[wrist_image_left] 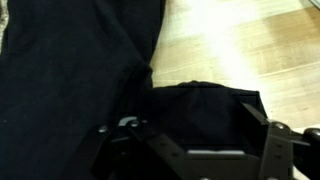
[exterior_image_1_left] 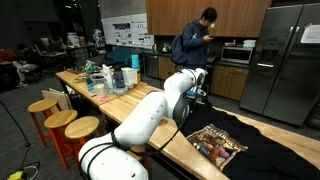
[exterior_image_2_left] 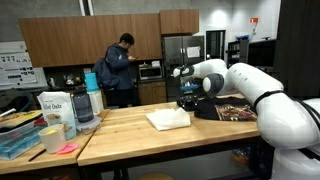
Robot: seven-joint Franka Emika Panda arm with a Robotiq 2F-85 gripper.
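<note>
- Far left in an exterior view, a white tub and a clear jug stand near the end of the wooden table.
- Behind them, a person in a dark top stands at the kitchen counter, facing right.
- Near the middle of the table lies a folded white cloth, flat and just beside the gripper.
- The gripper points down, low over the left edge of the black shirt.
- The shirt is spread flat on the right part of the table, printed side up.
- The white arm reaches in from the right.
- In an exterior view from the opposite end, wooden stools stand at the left along the table. The gripper is at the middle and the shirt is at the right.
- In the wrist view the shirt fills the left side, with bare table at the upper right.
- There the gripper has its jaws wide, one on each side of a raised fold of the shirt.
- The fabric is not pinched, and whether the fingertips touch it cannot be told.
</note>
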